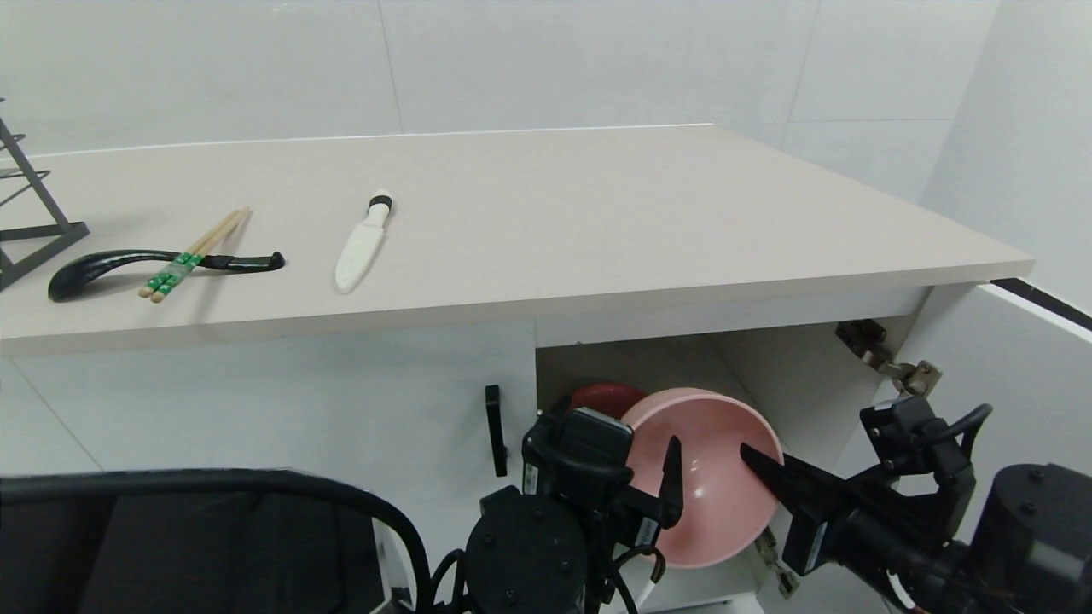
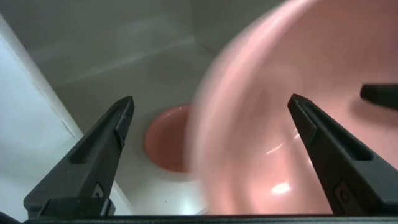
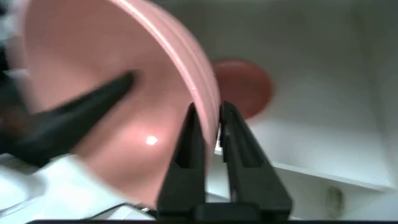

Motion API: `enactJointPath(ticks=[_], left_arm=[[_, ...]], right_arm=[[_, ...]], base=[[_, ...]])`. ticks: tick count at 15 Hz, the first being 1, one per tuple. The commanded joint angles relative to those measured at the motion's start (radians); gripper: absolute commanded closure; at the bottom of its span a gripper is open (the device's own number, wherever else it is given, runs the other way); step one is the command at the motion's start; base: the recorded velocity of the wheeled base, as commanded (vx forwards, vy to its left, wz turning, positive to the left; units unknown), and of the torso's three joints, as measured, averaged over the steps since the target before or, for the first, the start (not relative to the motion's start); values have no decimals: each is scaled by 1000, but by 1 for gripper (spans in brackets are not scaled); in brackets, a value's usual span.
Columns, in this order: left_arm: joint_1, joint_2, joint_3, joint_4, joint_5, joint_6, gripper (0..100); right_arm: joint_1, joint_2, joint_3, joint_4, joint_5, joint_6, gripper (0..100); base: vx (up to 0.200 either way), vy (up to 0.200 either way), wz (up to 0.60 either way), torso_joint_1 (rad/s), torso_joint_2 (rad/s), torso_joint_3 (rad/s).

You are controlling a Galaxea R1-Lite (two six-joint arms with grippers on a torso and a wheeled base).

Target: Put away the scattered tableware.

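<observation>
Pink bowl (image 1: pixel 712 477): rigid, glossy, probably light yet slippery and chip-prone; tilted in the open cabinet (image 1: pixel 768 367) under the counter's right end, rim pinched by right gripper (image 3: pixel 211 134), left gripper (image 2: pixel 211 102) spread alongside; best held by the rim.

A pink bowl (image 1: pixel 725 503), pale and glossy with no pattern, stood out against the white cabinet (image 1: pixel 793 375), with a deeper red dish (image 1: pixel 601 395) behind it. The left gripper (image 2: pixel 210 102) and the right gripper (image 3: pixel 208 115) were both matte black, as was the cabinet door handle (image 1: pixel 493 429). On the beige countertop (image 1: pixel 597 213) lay a glossy black spoon (image 1: pixel 128 264). Beside it were natural-wood chopsticks (image 1: pixel 196 253), banded in green and white near one end, and a cream knife (image 1: pixel 363 243) with a black ring on its handle. A dark grey rack (image 1: pixel 51 231) stood before white wall tiles (image 1: pixel 597 60). The hinge (image 1: pixel 913 375) was silvery metal.
</observation>
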Motion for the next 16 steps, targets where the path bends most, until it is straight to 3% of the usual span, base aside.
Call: enactJointPath(ticks=[1, 3, 6, 8, 10, 11, 14, 16], left_arm=[[-17, -74, 37, -1, 0, -6, 0], [-43, -126, 85, -1, -1, -10, 0], [-38, -189, 163, -1, -27, -15, 0], [-49, -261, 275, -1, -149, -13, 0], [-40, -313, 332, -1, -202, -13, 0], [-27, -341, 373, -1, -256, -13, 0], [-10, -432, 522, -1, -468, 4, 0], [40, -476, 580, -1, -574, 17, 0]], right_arm=[[-48, 31, 0, 0, -2, 0, 100], [-54, 57, 0, 0, -2, 0, 100], [-65, 92, 0, 0, -2, 0, 100], [-70, 106, -5, 0, -2, 0, 100], [-74, 111, -5, 0, -2, -2, 100], [-76, 117, -3, 0, -2, -2, 100], [-82, 120, -2, 0, -2, -2, 100], [-85, 120, 0, 0, -2, -2, 100]], base=[[0, 0, 0, 0, 0, 0], [0, 0, 0, 0, 0, 0], [0, 0, 0, 0, 0, 0], [0, 0, 0, 0, 0, 0], [0, 0, 0, 0, 0, 0], [0, 0, 0, 0, 0, 0], [0, 0, 0, 0, 0, 0], [0, 0, 0, 0, 0, 0]])
